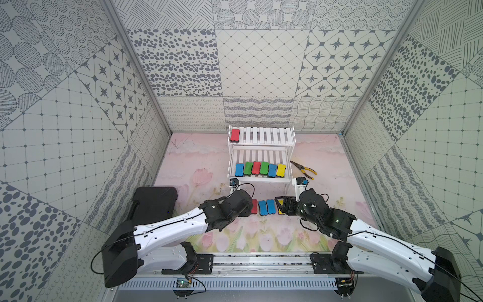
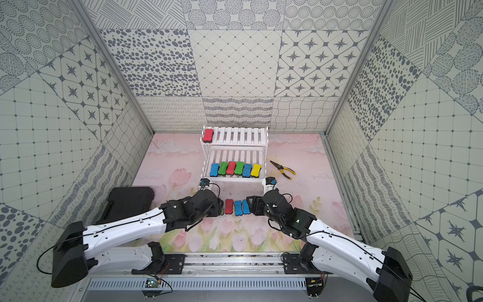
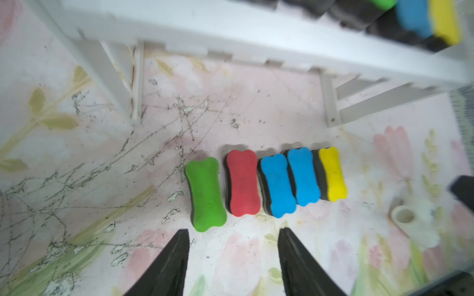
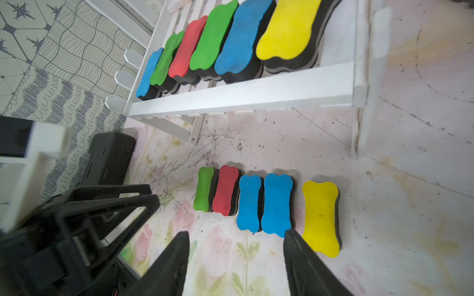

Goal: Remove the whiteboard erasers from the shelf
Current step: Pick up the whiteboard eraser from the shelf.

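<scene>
The white two-tier shelf [image 1: 261,146] stands at the back. A red eraser [image 1: 235,135] lies on its upper tier, and a row of several erasers [image 1: 260,168] fills the lower tier. On the table in front lies another row: green [image 3: 206,194], red [image 3: 242,183], two blue [image 3: 278,184] and yellow [image 4: 320,217]. My left gripper [image 3: 233,230] hovers open just short of the green and red ones, holding nothing. My right gripper [image 4: 236,232] is open and empty over the blue and yellow end. In both top views the left gripper hides the green eraser.
A black plastic case [image 1: 154,201] lies at the left of the table beside my left arm. Yellow-handled pliers [image 1: 304,170] lie to the right of the shelf. Patterned walls close the table in on three sides.
</scene>
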